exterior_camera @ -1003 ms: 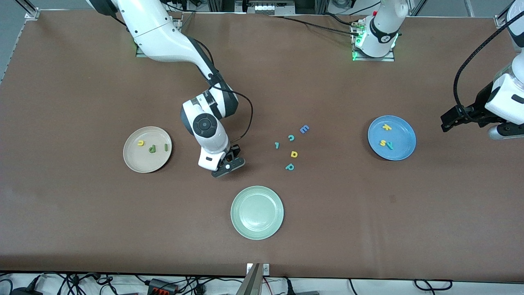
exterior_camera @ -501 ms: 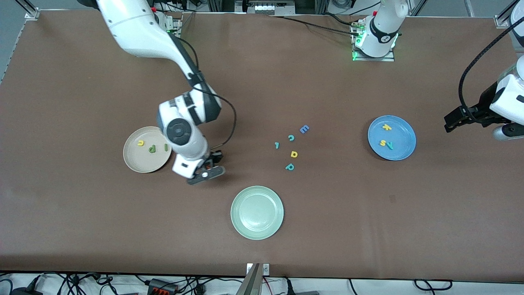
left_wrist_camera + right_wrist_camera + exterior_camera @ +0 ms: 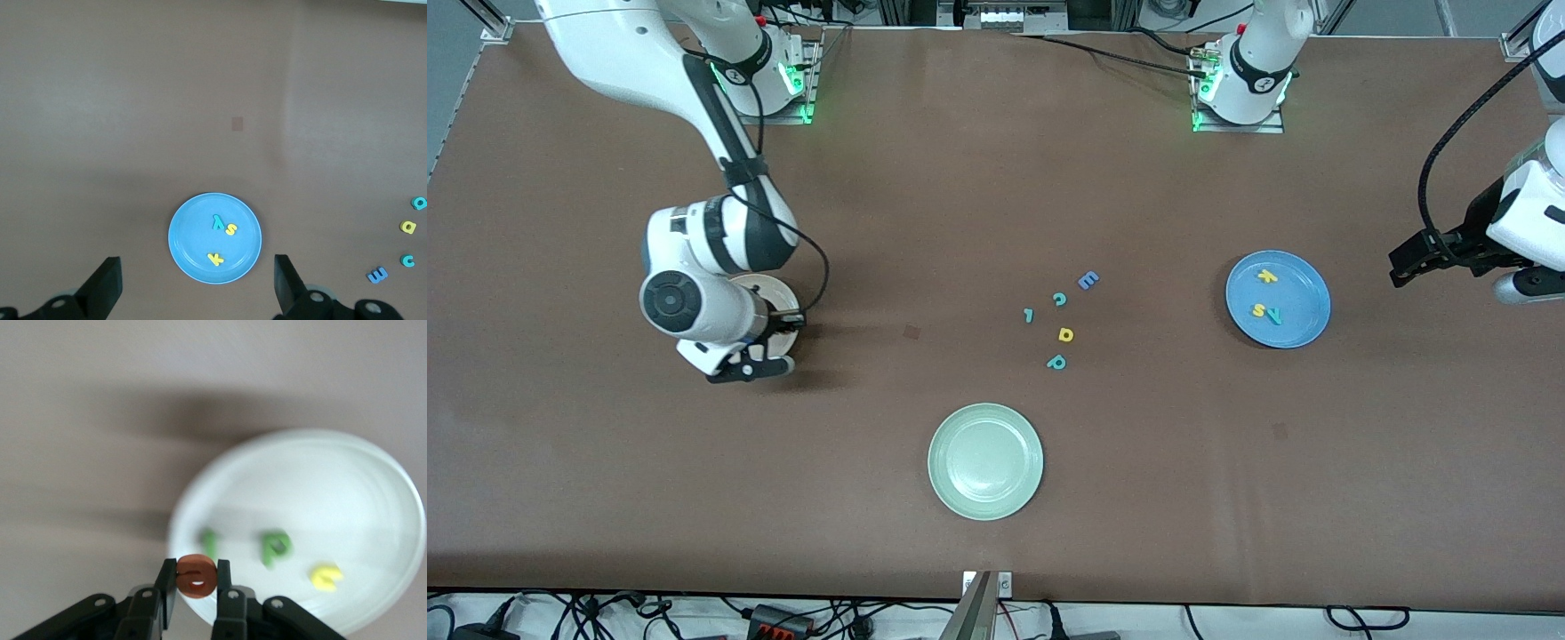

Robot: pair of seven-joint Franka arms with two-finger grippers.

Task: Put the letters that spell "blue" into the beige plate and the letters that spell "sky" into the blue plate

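Orange e (image 3: 197, 576) is pinched in the right gripper (image 3: 197, 587), hanging right over the beige plate (image 3: 373, 520) rim, so the drop spot lies further inward toward the l (image 3: 209, 542). Left gripper (image 3: 193, 293) waits, jaws wide.

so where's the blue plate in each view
Front view: the blue plate lies toward the left arm's end of the table, with three letters in it.
Left wrist view: low in the picture, between the open left gripper's fingers.
Right wrist view: not in it.
Shared landmark: the blue E.
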